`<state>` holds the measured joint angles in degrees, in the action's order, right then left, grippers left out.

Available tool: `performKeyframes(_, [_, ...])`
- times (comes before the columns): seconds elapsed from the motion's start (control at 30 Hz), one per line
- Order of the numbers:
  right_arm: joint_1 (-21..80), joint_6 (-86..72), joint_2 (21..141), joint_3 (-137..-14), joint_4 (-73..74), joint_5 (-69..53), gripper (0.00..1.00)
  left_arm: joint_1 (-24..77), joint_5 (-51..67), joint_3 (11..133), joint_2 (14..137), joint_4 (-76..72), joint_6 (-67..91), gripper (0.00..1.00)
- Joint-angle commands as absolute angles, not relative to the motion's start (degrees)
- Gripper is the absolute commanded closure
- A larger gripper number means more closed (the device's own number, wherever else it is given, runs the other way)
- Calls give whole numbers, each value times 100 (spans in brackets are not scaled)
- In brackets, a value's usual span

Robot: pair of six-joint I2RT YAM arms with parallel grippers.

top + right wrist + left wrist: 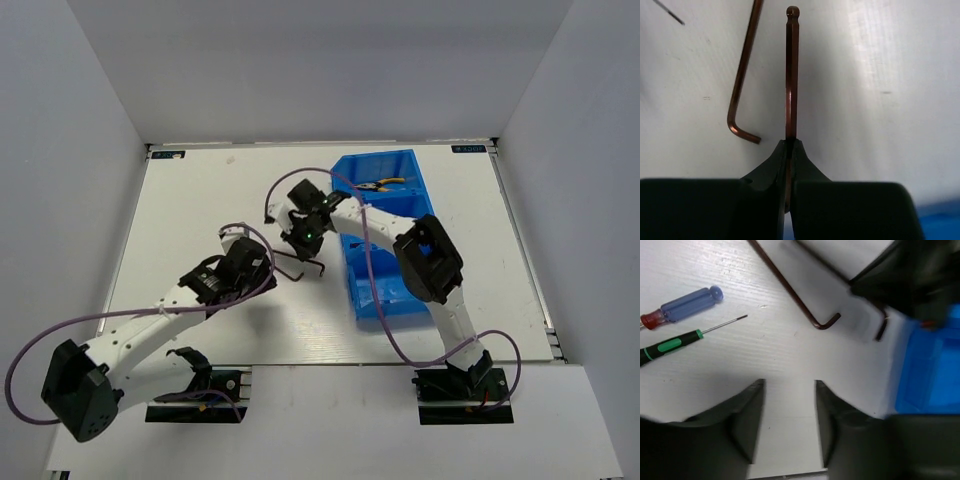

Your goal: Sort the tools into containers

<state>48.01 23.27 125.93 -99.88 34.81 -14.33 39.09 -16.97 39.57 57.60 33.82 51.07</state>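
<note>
R gripper point(790, 148) on hex key point(792, 75), end hidden

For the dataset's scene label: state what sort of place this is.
Probably a lab robot test cell: a white table boxed in by plain white panels, a left arm and right arm bolted at its near edge, and joined blue bins for sorting.

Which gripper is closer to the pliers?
Right. The right gripper, holding a hex key, is just left of the bins, near the pliers in the far compartment. The left gripper is farther away, left of the right one.
</note>
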Motion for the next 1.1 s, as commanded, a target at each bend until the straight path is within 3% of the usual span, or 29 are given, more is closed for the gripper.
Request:
performKeyframes(0.0, [4325, 2345, 11945, -11027, 4200, -2214, 100, 3894, -1564, 4262, 6203, 3261, 5150, 50])
performKeyframes(0.1, [3956, 2566, 11585, -11162, 4368, -2671, 100, 3894, -1564, 4587, 6582, 3384, 5466, 60])
performKeyframes(0.23, [3351, 3554, 11085, -10925, 4666, -3057, 100, 3946, -1564, 4825, 7092, 3437, 5993, 60])
performKeyframes(0.43, [2339, 5453, 10512, -10021, 5097, -3234, 100, 3946, -1722, 5544, 8319, 3470, 6318, 41])
performKeyframes(0.7, [1521, 6996, 10547, -9571, 5352, -3067, 100, 3736, -1775, 6784, 9948, 4200, 6582, 29])
performKeyframes(0.73, [1460, 7057, 10608, -9606, 5474, -3215, 98, 3735, -1723, 6785, 10019, 4201, 6583, 28])
performKeyframes(0.8, [1433, 7137, 10643, -9721, 5677, -3252, 71, 3735, -1723, 6847, 10072, 4280, 6645, 28])
performKeyframes(0.9, [1389, 7050, 10582, -9625, 5644, -3287, 50, 3683, -1723, 6549, 10011, 4280, 6768, 28])
performKeyframes(0.93, [1363, 6944, 10452, -9572, 5625, -3392, 37, 3683, -1723, 6478, 9941, 4228, 6768, 28])
performKeyframes(1.07, [1222, 6452, 10161, -9475, 5441, -3699, 36, 3621, -1898, 6468, 10123, 4228, 6829, 30])
